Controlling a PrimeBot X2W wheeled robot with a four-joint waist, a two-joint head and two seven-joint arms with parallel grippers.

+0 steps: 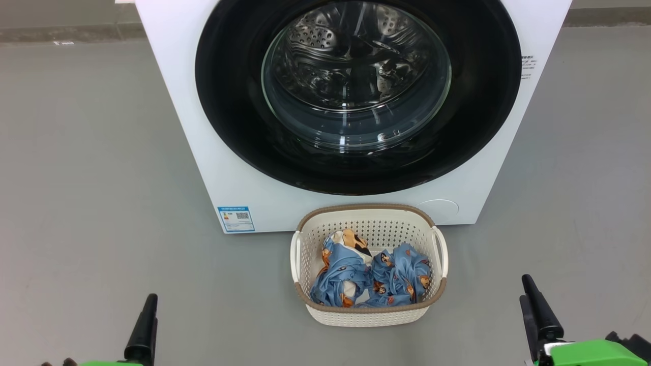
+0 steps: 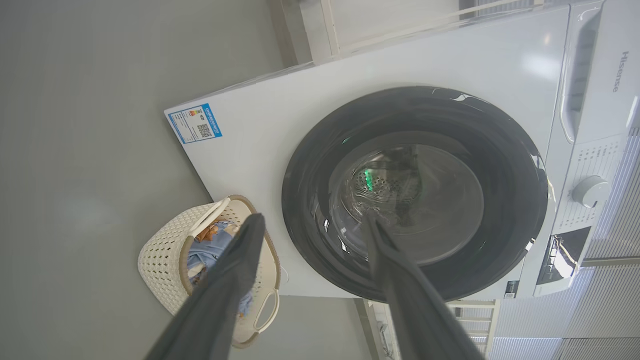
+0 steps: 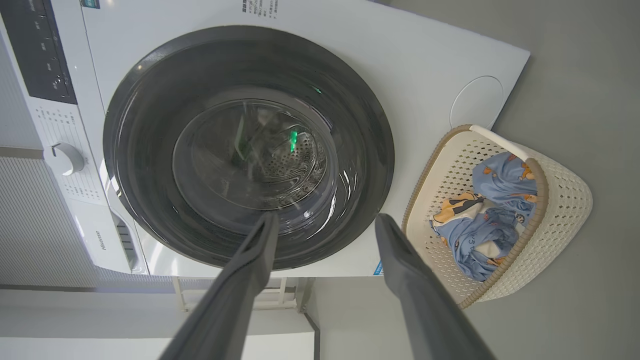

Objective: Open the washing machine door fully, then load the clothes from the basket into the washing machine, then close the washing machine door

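Looking down from the head, we see the washing machine (image 1: 173, 127) dead ahead at twelve o'clock, the washing machine door (image 1: 229, 101) shut flush against its white front (the steel drum (image 1: 318, 35) shows through the window). The basket (image 1: 366, 209) stands on the grey floor (image 1: 76, 178) at six o'clock of the door, just before the machine, with the clothes (image 1: 351, 277) bundled inside. Our left gripper (image 2: 312, 220) hangs between eight and nine o'clock of the basket and our right gripper (image 3: 326, 217) between three and four o'clock, both well apart from it, each claw spread wide, released, grasping nothing. A blue label sticker (image 1: 235, 218) sits at seven o'clock of the door.
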